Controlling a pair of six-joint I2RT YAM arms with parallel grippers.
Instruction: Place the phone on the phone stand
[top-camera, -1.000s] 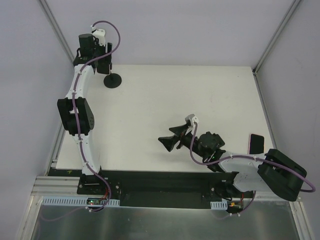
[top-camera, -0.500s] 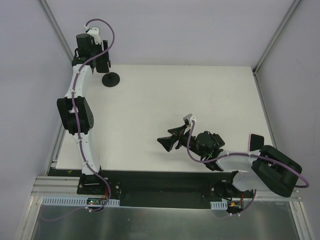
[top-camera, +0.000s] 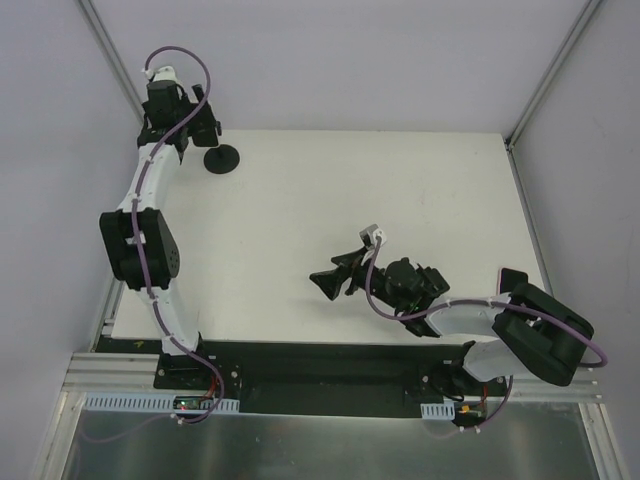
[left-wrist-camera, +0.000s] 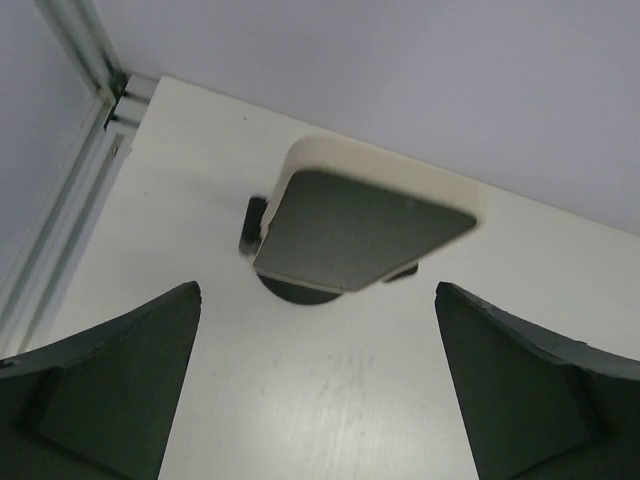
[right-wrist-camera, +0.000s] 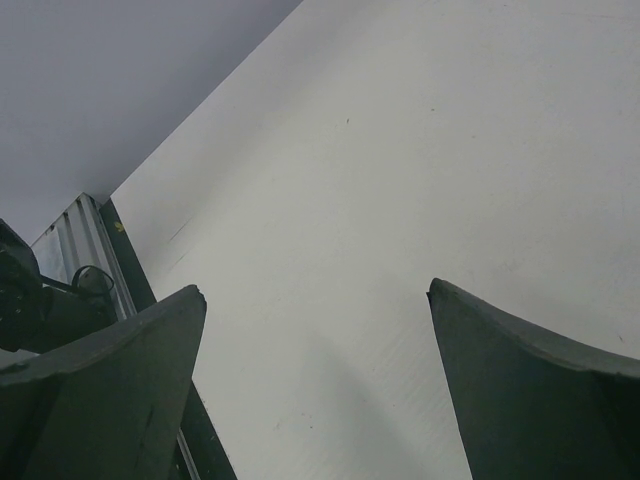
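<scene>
Above the white table, the left tool and right tool gape wide, empty.

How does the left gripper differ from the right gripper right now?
The left gripper is at the far left corner of the table; the right gripper is nearer the middle, toward the near edge. The left gripper faces the phone stand; the right gripper faces only bare table. Both have jaws wide open and hold nothing.
</scene>
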